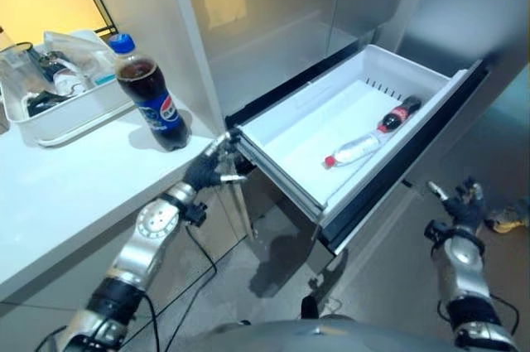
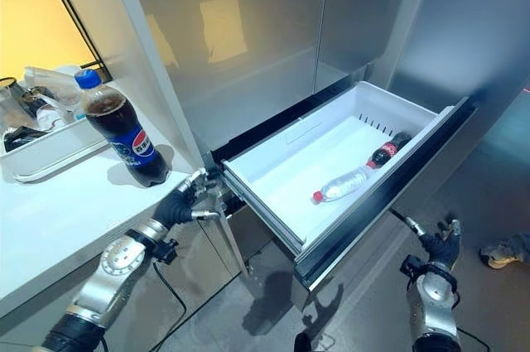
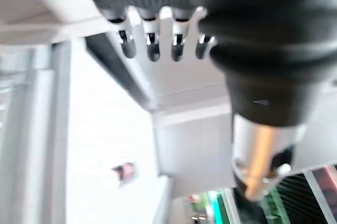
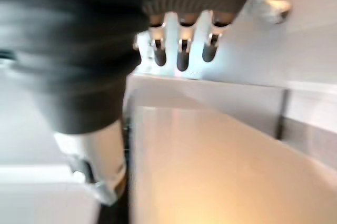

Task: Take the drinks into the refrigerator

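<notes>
- Presently, the refrigerator drawer (image 1: 281, 149) stands pulled out, its white tub exposed.
- Two drinks lie on their sides on the tub floor: a clear water bottle (image 1: 354, 150) with a red cap, and a small cola bottle (image 1: 399, 113) with a red label, end to end toward the drawer's right part.
- A larger cola bottle (image 1: 151, 94) with a blue cap stands upright on the white tabletop (image 1: 66, 195), to the left of the drawer and near the tabletop's front edge.
- The left hand (image 1: 212, 166) sits at the drawer's near left corner, fingers relaxed and apart; nothing is gripped. The upright cola bottle is near it, behind and to its left, not touching.
- The right hand (image 1: 460, 205) hangs low beside the drawer's right front, well apart from all bottles, fingers loose and holding nothing.
- A white tray (image 1: 79, 112) at the tabletop's far left holds clear plastic items; their contents are hard to make out and the tray is cut off by the view's edge.
- Whether the left fingertips touch the drawer rim cannot be told.
</notes>
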Controlling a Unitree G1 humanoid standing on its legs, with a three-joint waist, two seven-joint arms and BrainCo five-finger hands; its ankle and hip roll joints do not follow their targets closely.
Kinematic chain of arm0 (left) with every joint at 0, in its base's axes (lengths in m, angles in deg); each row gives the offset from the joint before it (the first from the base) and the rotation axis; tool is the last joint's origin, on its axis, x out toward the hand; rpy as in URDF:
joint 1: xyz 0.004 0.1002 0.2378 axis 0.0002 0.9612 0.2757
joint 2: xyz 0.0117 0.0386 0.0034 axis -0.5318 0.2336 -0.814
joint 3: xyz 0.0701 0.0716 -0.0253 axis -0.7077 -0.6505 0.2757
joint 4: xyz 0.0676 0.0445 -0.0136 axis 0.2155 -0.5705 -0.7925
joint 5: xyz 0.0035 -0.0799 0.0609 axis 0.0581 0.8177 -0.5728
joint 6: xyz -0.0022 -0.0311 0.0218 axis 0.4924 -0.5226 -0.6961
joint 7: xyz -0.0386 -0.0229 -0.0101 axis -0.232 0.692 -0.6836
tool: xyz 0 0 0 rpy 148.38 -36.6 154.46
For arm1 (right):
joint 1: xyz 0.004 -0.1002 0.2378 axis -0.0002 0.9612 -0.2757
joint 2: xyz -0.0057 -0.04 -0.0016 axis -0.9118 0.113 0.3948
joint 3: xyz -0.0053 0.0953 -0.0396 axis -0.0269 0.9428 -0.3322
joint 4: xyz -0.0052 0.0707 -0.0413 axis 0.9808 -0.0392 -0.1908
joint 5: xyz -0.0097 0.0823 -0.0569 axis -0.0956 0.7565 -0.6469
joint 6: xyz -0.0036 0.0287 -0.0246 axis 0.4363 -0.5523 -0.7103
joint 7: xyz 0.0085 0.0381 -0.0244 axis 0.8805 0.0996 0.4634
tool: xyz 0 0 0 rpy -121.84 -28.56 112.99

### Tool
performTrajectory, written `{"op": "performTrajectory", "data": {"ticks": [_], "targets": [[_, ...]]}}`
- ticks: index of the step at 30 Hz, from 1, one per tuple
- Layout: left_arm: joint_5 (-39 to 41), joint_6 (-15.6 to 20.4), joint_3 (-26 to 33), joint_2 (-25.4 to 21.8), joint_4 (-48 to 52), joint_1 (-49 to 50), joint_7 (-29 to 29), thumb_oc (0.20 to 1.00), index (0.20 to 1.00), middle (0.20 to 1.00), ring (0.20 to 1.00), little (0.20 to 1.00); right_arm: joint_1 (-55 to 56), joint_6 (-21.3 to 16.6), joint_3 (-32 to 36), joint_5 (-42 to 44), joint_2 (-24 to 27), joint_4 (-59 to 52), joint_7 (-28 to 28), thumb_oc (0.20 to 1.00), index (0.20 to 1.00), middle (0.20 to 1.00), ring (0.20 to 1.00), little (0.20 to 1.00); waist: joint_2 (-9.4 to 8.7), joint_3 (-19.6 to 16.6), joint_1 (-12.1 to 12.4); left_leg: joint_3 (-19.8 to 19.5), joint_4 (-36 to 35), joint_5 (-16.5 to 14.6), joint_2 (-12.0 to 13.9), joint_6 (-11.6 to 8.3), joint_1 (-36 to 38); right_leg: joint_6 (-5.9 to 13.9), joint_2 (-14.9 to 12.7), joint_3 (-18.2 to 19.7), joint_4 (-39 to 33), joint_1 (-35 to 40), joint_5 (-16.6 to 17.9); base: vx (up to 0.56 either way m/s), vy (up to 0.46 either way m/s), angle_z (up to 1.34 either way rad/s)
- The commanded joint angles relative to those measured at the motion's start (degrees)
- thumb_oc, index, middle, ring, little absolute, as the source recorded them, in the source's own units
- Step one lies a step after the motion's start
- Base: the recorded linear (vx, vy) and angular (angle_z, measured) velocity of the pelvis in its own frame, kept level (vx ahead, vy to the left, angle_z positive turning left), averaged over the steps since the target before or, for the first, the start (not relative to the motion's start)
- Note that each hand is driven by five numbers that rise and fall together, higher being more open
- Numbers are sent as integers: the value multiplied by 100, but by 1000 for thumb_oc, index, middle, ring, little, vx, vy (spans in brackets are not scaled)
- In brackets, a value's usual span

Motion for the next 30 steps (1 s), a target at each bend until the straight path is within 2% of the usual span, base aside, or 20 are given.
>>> {"op": "performTrajectory", "data": {"ticks": [1,6,8,9,18,24,30], "targets": [[640,400,349,-210,528,-306,-191,1000,1000,1000,1000,1000,-389,-405,339,-600,431,-843,-41,1000,1000,1000,1000,1000,-180,-101,-26,-198,189,-490,-269,242,7,649,-414,-120,627,61,-361,0,0,0],[1018,450,717,-338,1039,-190,-318,1000,1000,1000,1000,1000,-364,-419,394,-911,539,-1577,-178,1000,1000,1000,1000,1000,-202,-98,-2,-186,187,-490,-263,235,15,638,-404,-124,615,77,-366,0,0,0],[1345,482,1140,-372,1314,44,-436,1000,1000,1000,1000,1000,-268,-439,497,-1110,623,-2270,-400,1000,1000,1000,1000,1000,-226,-106,32,-180,152,-480,-258,225,45,633,-389,-132,592,97,-364,0,0,0],[1354,474,1159,-373,1331,66,-444,1000,1000,1000,1000,1000,-260,-427,494,-1111,615,-2290,-406,1000,1000,1000,1000,1000,-226,-108,25,-179,148,-479,-258,225,50,633,-388,-132,591,101,-363,0,0,0],[1752,566,2116,-472,1605,911,-593,1000,1000,1000,1000,1000,-348,-680,256,-312,677,-3875,-1449,1000,1000,1000,1000,1000,-325,-87,192,-212,103,-444,-238,216,66,616,-363,-182,572,108,-335,0,0,0],[1735,619,2559,-387,1510,1380,-545,1000,1000,1000,1000,1000,-529,-672,-88,-8,747,-4286,-1859,1000,1000,1000,1000,1000,-415,-53,374,-284,97,-405,-216,200,21,602,-360,-274,590,84,-334,0,0,0],[1639,647,2668,-284,1382,1549,-450,1000,1000,1000,1000,1000,-606,-599,-329,247,735,-4132,-1970,1000,1000,1000,1000,1000,-516,-7,514,-422,76,-367,-196,189,-23,581,-349,-422,596,90,-342,-7,-17,10]]}}
